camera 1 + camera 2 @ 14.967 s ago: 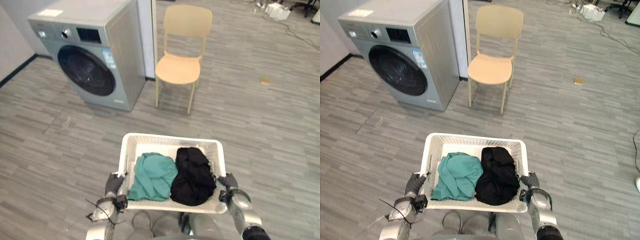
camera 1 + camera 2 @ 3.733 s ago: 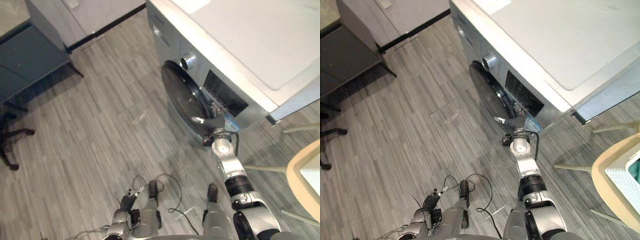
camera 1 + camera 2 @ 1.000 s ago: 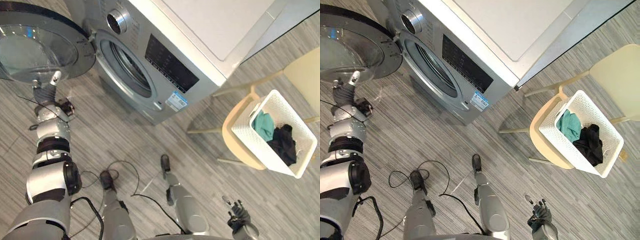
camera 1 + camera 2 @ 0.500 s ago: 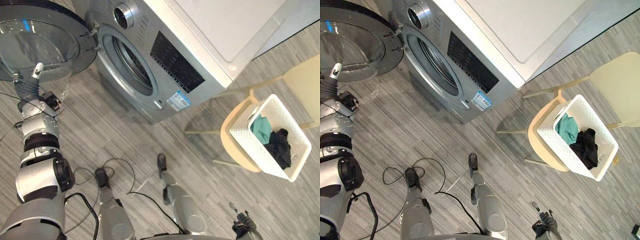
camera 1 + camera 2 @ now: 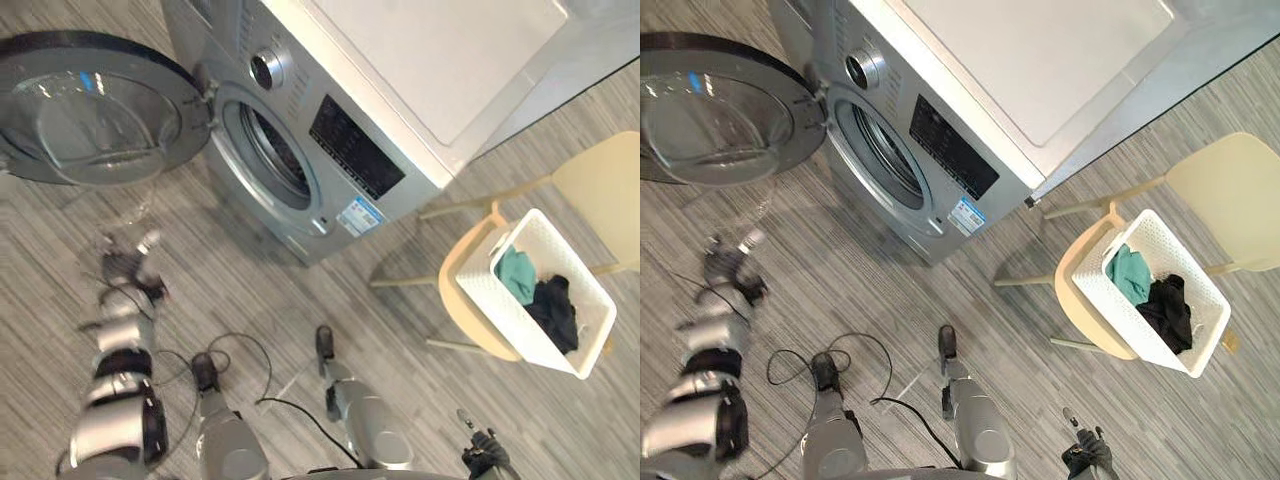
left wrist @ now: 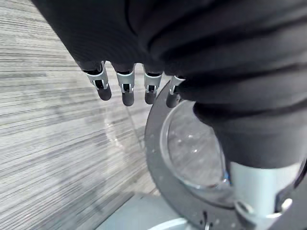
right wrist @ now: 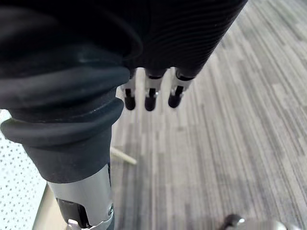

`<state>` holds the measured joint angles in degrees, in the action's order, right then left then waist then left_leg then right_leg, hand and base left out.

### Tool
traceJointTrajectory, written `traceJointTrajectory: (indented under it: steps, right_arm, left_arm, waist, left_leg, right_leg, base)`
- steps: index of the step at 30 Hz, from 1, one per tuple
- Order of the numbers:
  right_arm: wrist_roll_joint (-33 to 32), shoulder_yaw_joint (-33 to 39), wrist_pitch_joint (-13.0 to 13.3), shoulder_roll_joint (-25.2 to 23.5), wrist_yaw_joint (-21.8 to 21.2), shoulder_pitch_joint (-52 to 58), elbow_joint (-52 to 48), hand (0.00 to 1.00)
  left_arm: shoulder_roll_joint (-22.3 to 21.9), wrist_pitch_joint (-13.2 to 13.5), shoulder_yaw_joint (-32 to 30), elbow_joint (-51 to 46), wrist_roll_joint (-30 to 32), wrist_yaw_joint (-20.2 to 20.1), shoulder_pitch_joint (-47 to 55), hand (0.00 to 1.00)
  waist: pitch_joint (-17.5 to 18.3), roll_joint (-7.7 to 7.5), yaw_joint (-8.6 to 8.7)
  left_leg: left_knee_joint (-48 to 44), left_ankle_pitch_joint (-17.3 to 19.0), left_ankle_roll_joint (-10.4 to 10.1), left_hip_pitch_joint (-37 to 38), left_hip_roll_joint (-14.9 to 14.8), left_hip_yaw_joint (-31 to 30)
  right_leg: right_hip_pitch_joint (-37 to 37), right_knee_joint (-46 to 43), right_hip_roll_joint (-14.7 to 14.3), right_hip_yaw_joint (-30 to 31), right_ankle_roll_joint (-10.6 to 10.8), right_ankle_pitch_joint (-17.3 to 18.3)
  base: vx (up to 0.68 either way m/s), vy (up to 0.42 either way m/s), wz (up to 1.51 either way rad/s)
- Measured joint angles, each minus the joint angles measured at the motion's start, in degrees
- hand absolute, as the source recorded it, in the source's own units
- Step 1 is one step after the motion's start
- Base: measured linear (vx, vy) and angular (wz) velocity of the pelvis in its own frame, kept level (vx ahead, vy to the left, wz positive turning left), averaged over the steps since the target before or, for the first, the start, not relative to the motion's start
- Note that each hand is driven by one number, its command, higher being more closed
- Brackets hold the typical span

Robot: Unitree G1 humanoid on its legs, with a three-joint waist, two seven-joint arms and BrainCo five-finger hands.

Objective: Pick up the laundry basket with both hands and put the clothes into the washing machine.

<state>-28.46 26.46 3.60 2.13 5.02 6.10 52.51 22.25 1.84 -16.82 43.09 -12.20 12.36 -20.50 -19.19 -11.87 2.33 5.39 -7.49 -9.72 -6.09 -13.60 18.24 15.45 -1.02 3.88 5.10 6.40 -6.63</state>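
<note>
The white laundry basket (image 5: 585, 345) rests on the seat of a beige chair (image 5: 462, 290) to the right of the washing machine (image 5: 400, 90). In it lie a teal garment (image 5: 516, 272) and a black garment (image 5: 553, 305). The machine's round door (image 5: 95, 120) stands swung wide to the left, and the drum opening (image 5: 272, 158) is dark. My left hand (image 5: 128, 262) hangs below the door with straight fingers (image 6: 124, 91) and nothing in it. My right hand (image 5: 485, 455) is low at the right, its fingers (image 7: 151, 96) straight and empty, well apart from the basket.
Grey plank flooring (image 5: 250, 290) lies all round. The open door juts out over the floor on the left. A white wall or panel edge (image 5: 590, 50) runs behind the machine, and the chair's backrest (image 5: 600, 195) rises beyond the basket.
My left hand has come away from the door's edge and dropped lower, blurred with motion. The door stays wide. The whole picture has shifted, so the camera moved.
</note>
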Motion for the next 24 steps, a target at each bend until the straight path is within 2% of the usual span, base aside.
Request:
traceJointTrajectory:
  steps: [1,2,3,6,9,13,15,18,21,24]
  right_arm:
    - [0.42,0.29,-0.13,0.1,0.01,0.0,0.07,0.0]
    - [0.92,0.29,-0.15,0.11,-0.02,-0.05,0.05,0.0]
    - [1.73,0.29,-0.16,0.11,-0.19,-0.08,0.07,0.0]
    - [3.78,0.73,-0.56,0.14,-0.26,-0.01,1.22,0.0]
    - [4.88,0.78,-1.48,-0.06,-0.2,-0.23,2.97,0.0]
    - [5.94,1.81,-1.75,-1.32,0.05,-1.45,5.9,0.0]
    - [5.93,2.3,-1.85,-2.58,0.24,-2.17,7.26,0.0]
    - [5.45,3.38,-2.29,-3.99,0.26,-1.76,8.07,0.0]
    - [4.25,3.49,-2.32,-3.97,0.24,-1.61,8.05,0.0]
    - [3.73,3.46,-2.3,-4.04,0.2,-1.3,8.13,0.0]
  left_arm:
    - [-3.35,0.65,1.48,-1.86,0.03,-0.27,4.09,0.0]
    - [-4.94,1.09,1.66,-2.66,0.03,-0.66,6.26,0.0]
    - [-7.97,1.83,1.68,-3.11,-0.17,-1.3,10.21,0.0]
    - [-13.87,3.19,1.71,-2.58,-2.35,-2.65,19.25,0.0]
    - [-18.07,3.42,1.53,4.11,-2.94,-4.78,23.17,0.0]
    - [-21.91,2.4,-0.9,15.26,-2.85,-6.32,24.88,0.0]
    - [-21.61,1.4,-5.67,19.05,-2.56,-7.19,25.33,0.0]
    - [-22.75,-0.23,-10.77,20.99,-1.68,-7.38,26.19,0.0]
    - [-22.76,-0.73,-11.08,20.93,-0.13,-7.48,26.68,0.0]
    - [-22.78,-0.86,-10.66,20.79,3.98,-8.69,25.96,0.0]
  waist:
    - [1.49,2.02,-0.1]
    - [2.38,3.03,-0.18]
    - [3.64,5.16,-0.35]
    - [7.31,9.53,-1.29]
    - [10.39,11.59,-3.13]
    - [13.27,11.24,-3.32]
    - [14.85,10.82,-3.23]
    - [16.45,10.96,-3.24]
    - [17.35,11.01,-3.12]
    - [17.42,11.05,-3.05]
  left_leg:
    - [0.01,0.03,0.05,0.01,0.4,-0.77]
    - [0.01,0.07,0.11,0.12,0.56,-0.89]
    - [0.04,0.18,0.27,1.01,0.8,-1.17]
    - [0.42,1.2,0.68,3.36,0.84,-1.58]
    - [0.46,1.65,0.84,5.02,0.99,-2.39]
    - [0.49,1.99,1.38,6.81,2.12,-4.03]
    - [0.52,2.24,1.71,7.74,2.85,-4.25]
    - [0.53,3.59,2.01,9.02,3.92,-4.29]
    - [0.54,3.87,2.28,9.78,4.23,-4.07]
    - [0.53,4.02,1.95,11.51,4.23,-3.04]
  right_leg:
    - [-0.44,-0.36,0.51,-0.67,-0.05,0.74]
    - [-0.6,-0.63,0.73,-0.89,-0.08,1.16]
    - [-1.87,-0.88,1.12,-1.6,0.0,2.05]
    - [-5.43,-1.09,1.46,-3.14,0.21,3.62]
    - [-7.75,-1.69,2.01,-4.82,0.9,5.06]
    - [-10.54,-1.75,3.44,-6.86,1.52,5.86]
    - [-11.96,-1.33,4.34,-7.46,1.6,5.89]
    - [-14.18,-0.57,5.46,-7.76,1.64,5.92]
    - [-14.49,-0.41,5.79,-7.69,1.63,5.91]
    - [-15.34,-0.57,5.71,-6.73,1.56,5.86]
  base:
    - [0.04,0.047,0.34]
    - [0.06,0.042,0.35]
    - [0.04,0.024,0.32]
    - [0.03,0.025,0.28]
    - [0.02,0.021,0.28]
    - [0.04,0.034,0.34]
    - [0.01,0.044,0.11]
    - [0.0,0.051,0.07]
    - [0.01,0.014,-0.01]
    - [0.03,0.0,-0.17]
